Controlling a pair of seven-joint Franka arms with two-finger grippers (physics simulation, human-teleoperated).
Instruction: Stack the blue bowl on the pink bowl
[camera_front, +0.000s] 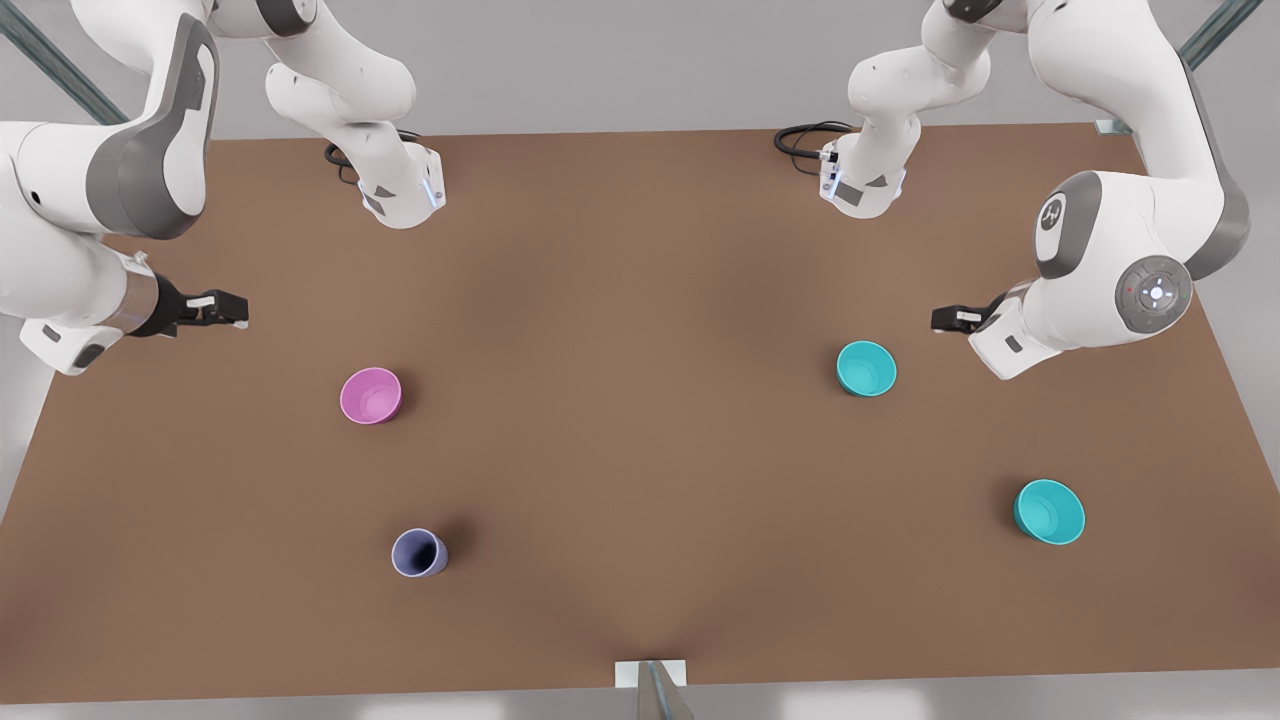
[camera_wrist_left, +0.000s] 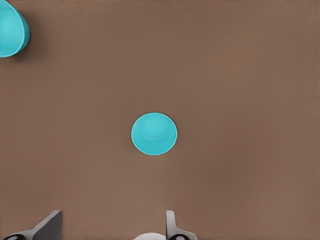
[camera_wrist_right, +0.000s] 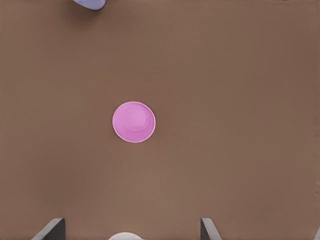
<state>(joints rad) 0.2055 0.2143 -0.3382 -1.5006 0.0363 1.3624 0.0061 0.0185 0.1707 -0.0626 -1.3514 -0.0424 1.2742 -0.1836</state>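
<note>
A: Where's the blue bowl (camera_front: 866, 368)?

B: On the counter (camera_front: 640, 330), upright, at about three o'clock from the middle in the front view. The left gripper (camera_front: 950, 319) hovers above and beside it, at roughly one o'clock from the bowl, jaws spread wide with nothing between them. In the left wrist view the bowl (camera_wrist_left: 154, 133) sits almost dead centre under the camera.

A: And the pink bowl (camera_front: 370, 396)?

B: Well apart, near nine o'clock from the middle, also upright and empty. The right gripper (camera_front: 222, 308) hangs beyond it at about ten o'clock, jaws open too. The right wrist view looks straight down on the bowl (camera_wrist_right: 133, 122).

A: So nothing has been picked up. What could spoil it?

B: Chiefly a mix-up, I'd say. A second, more flared turquoise bowl (camera_front: 1049, 511) stands at about four o'clock from the middle, the same colour, and it peeks into the corner of the left wrist view (camera_wrist_left: 11, 29). Going for that one would stack the wrong thing.

A: Anything else?

B: The rim grasp. The bowl looks light and steep-sided; a finger landing on the rim rather than astride it could tip or skate it away. The carry is long as well, so a weak pinch might let it swing or drop. And the lavender cup (camera_front: 419, 552), at about seven o'clock, is near enough the pink bowl to be clipped by a low approach.
</note>
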